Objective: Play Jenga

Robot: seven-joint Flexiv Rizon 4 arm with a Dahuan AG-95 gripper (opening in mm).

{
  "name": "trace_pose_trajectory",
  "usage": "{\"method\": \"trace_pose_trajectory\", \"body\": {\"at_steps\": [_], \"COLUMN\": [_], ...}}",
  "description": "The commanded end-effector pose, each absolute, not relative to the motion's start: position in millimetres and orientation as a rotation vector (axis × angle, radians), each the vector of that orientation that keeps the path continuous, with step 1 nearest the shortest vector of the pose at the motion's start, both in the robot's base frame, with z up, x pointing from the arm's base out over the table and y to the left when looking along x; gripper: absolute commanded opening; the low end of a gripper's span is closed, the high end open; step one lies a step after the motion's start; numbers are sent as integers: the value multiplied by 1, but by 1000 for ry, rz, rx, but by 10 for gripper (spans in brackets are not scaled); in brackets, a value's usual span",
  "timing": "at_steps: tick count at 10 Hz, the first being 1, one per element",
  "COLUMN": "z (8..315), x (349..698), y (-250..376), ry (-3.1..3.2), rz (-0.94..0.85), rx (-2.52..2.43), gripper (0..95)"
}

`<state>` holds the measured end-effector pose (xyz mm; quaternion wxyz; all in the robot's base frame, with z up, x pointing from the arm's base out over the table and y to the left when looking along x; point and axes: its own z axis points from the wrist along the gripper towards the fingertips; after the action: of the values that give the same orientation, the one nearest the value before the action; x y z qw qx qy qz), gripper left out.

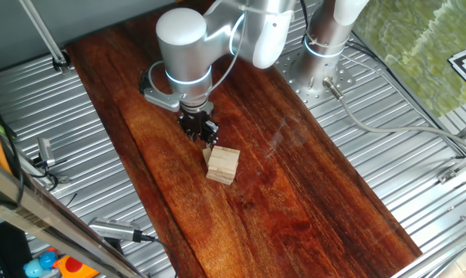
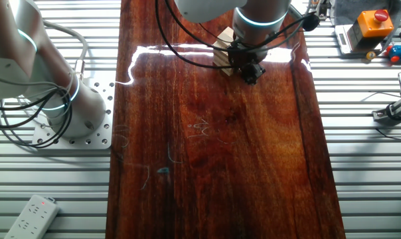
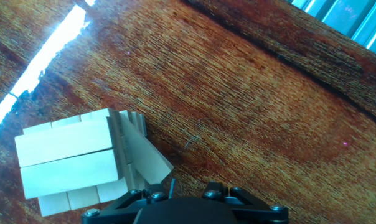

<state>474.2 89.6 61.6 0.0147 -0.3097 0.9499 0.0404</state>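
Note:
The Jenga (image 1: 223, 164) is a small squat stack of pale wooden blocks in crosswise layers, standing mid-board. In the hand view the Jenga (image 3: 70, 155) fills the lower left, and one block (image 3: 144, 155) juts out of its right side at a slant. My gripper (image 1: 204, 136) hangs just beyond the stack's upper-left corner, very close to it. In the other fixed view the gripper (image 2: 251, 73) covers most of the Jenga (image 2: 220, 48). Only the dark gripper body (image 3: 188, 211) shows in the hand view, so the finger spacing is unclear.
The dark wooden board (image 1: 310, 201) lies on a ribbed metal bench (image 1: 86, 154). The arm's base (image 1: 325, 46) stands at the board's far edge. A power strip (image 2: 31, 216), an orange stop-button box (image 2: 373, 23) and loose tools (image 1: 113, 229) lie off the board.

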Motion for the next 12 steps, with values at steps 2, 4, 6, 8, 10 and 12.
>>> {"method": "trace_pose_trajectory", "body": {"at_steps": [2, 4, 6, 8, 10, 12], "z": [63, 65, 65, 64, 63, 62], "x": [474, 473, 470, 468, 466, 464], "y": [88, 87, 87, 89, 92, 93], "ry": [2959, 2963, 2961, 2959, 2960, 2956], "rz": [129, 138, 145, 146, 141, 129], "rx": [-969, -963, -961, -964, -962, -979], "gripper": [380, 380, 380, 380, 380, 380]}}
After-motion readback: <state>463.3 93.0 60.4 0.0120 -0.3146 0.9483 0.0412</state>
